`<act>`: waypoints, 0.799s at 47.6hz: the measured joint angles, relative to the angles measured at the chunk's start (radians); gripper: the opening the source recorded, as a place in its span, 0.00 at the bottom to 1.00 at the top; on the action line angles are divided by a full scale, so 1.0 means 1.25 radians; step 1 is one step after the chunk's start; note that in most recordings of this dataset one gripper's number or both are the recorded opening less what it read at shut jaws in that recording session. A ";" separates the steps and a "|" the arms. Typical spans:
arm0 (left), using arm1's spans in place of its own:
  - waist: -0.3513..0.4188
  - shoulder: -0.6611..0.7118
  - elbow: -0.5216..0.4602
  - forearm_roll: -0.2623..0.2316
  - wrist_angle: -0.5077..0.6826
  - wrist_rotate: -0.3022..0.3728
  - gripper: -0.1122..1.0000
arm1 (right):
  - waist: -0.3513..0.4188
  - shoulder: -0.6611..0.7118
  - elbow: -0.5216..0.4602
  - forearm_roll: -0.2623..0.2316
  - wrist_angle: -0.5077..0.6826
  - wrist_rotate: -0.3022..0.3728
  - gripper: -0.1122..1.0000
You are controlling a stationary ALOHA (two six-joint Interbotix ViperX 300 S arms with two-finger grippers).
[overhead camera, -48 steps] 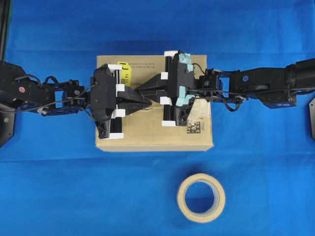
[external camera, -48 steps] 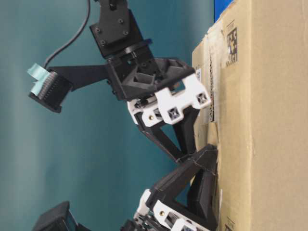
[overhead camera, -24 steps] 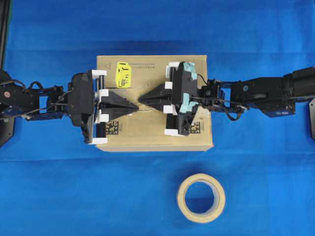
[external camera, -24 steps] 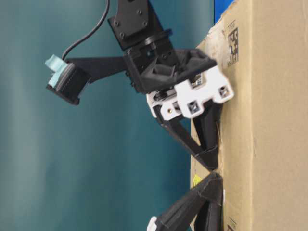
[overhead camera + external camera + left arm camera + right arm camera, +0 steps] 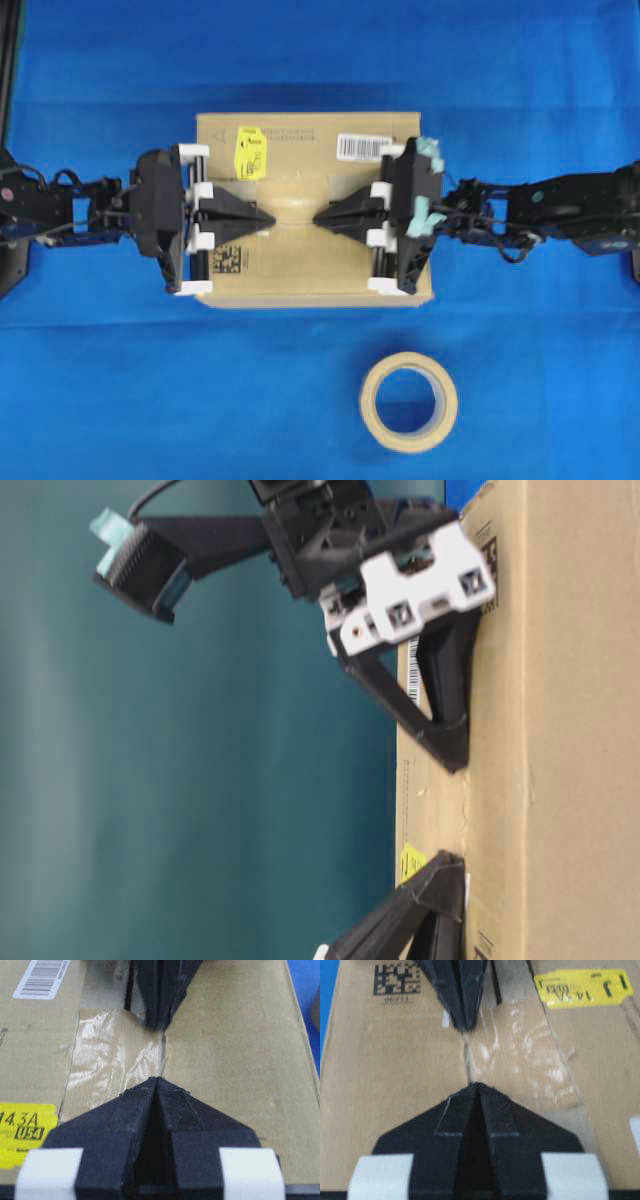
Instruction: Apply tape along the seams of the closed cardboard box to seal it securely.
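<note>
Left pincer [image 5: 268, 216] pinched fully closed, nothing held, tip down on the cardboard box [image 5: 300, 280]. Right pincer [image 5: 320, 216] also closed tight and empty, facing it tip to tip, apart. Between the two tips: the tape [image 5: 112, 1062], shiny and wrinkled, stuck flat over the seams [image 5: 129, 985]. Yellow sticker [image 5: 250, 152] just off to one side of the left pincer, white barcode label [image 5: 362, 146] on the same side of the right one. Beige tape roll [image 5: 409, 402] well apart from both, flat on the blue worktop [image 5: 150, 400].
</note>
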 measured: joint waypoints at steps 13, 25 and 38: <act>-0.004 -0.016 0.005 -0.005 0.001 0.000 0.10 | 0.007 -0.022 0.018 0.005 -0.021 -0.010 0.11; -0.028 -0.121 -0.033 -0.005 0.137 0.010 0.10 | 0.027 -0.156 0.044 0.004 0.023 -0.058 0.11; -0.027 -0.329 0.002 -0.004 0.243 0.022 0.10 | 0.027 -0.367 0.088 0.002 0.106 -0.130 0.11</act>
